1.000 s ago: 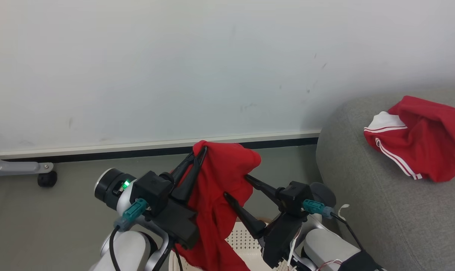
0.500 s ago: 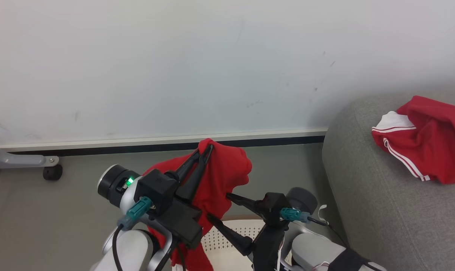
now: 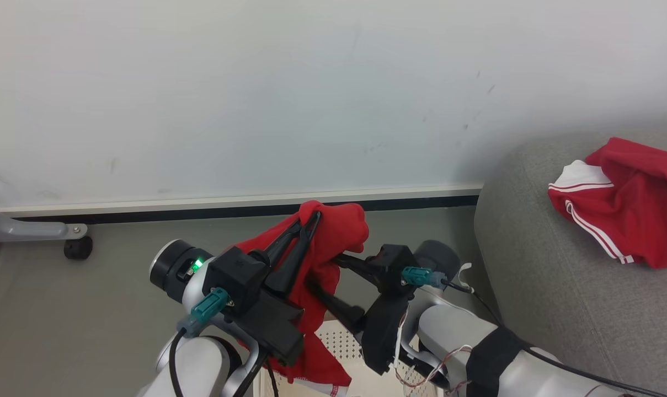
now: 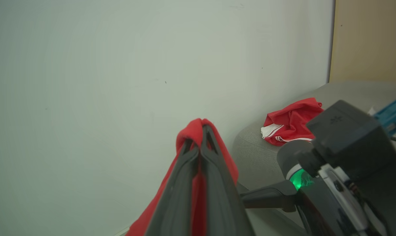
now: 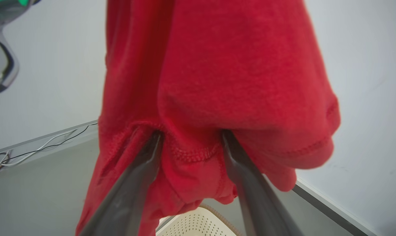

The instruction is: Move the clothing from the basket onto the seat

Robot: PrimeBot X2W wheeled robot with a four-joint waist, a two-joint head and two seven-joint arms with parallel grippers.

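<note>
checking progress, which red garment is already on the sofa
The white-striped garment lying on the grey sofa; the other garment hangs from the shut left gripper.

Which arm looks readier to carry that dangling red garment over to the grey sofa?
Probably left: the left fingers are shut on the garment. The right fingers, nearer the sofa, merely straddle a fold, open.

The left gripper (image 3: 310, 219) points up and away, its fingers (image 4: 181, 190) pinched together on the clothing (image 3: 341, 229). The right gripper (image 5: 189, 139) reaches in from beside it, fingers spread wide, tips buried in the folds.
</note>
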